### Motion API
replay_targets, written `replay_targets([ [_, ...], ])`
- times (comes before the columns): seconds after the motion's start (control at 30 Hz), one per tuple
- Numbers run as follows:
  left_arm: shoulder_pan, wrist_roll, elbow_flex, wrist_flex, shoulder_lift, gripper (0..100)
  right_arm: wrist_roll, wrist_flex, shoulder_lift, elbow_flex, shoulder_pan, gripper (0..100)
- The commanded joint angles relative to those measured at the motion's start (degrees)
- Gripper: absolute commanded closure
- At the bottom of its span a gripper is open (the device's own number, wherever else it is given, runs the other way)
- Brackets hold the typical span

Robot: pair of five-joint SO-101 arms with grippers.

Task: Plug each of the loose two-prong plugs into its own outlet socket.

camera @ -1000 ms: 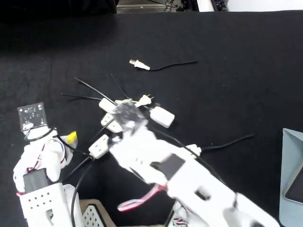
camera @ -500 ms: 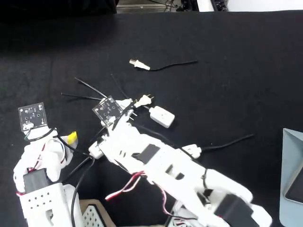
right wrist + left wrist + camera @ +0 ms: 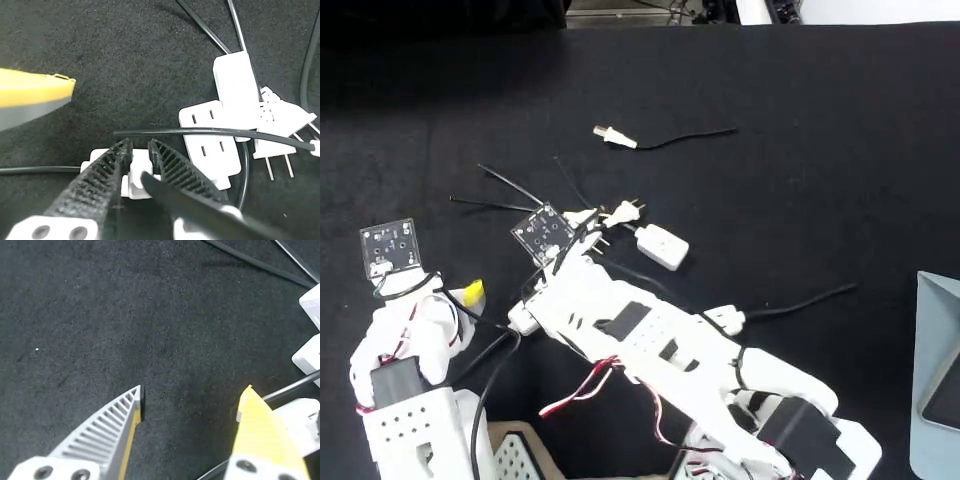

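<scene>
My right gripper point(image 3: 139, 150) has its black fingers drawn in on a white outlet socket point(image 3: 131, 181) with a black cord; in the high view that socket point(image 3: 523, 320) lies at the near-left edge of the cluster. Beside it lie a slotted white outlet point(image 3: 210, 142), another white block point(image 3: 236, 80) and a two-prong plug point(image 3: 280, 120). Farther off are a plug point(image 3: 625, 212), a white outlet point(image 3: 662, 246), a lone plug point(image 3: 611, 135) and a plug point(image 3: 725, 320) on a cord. My left gripper point(image 3: 194, 390) stands open over bare cloth, its yellow tip point(image 3: 470, 292) just left of the cluster.
Black cords point(image 3: 510, 185) fan out from the cluster across the black cloth. A grey-blue box point(image 3: 935, 370) sits at the right edge. White outlet bodies point(image 3: 307, 355) lie close to my left gripper's yellow finger point(image 3: 260, 425).
My right arm has swung left and stretched low over the cluster, bringing its fingers onto the near-left socket. The left arm has kept still.
</scene>
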Motion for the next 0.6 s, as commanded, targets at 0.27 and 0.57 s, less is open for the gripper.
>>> replay_targets([
  [0.27,-0.5,0.5,-0.4,-1.3,-0.6,70,0.6,-0.9,0.4,-2.5,3.5,98.6],
  [0.57,-0.5,0.5,-0.4,-1.3,-0.6,70,0.5,-0.9,1.2,-1.6,2.0,98.6],
])
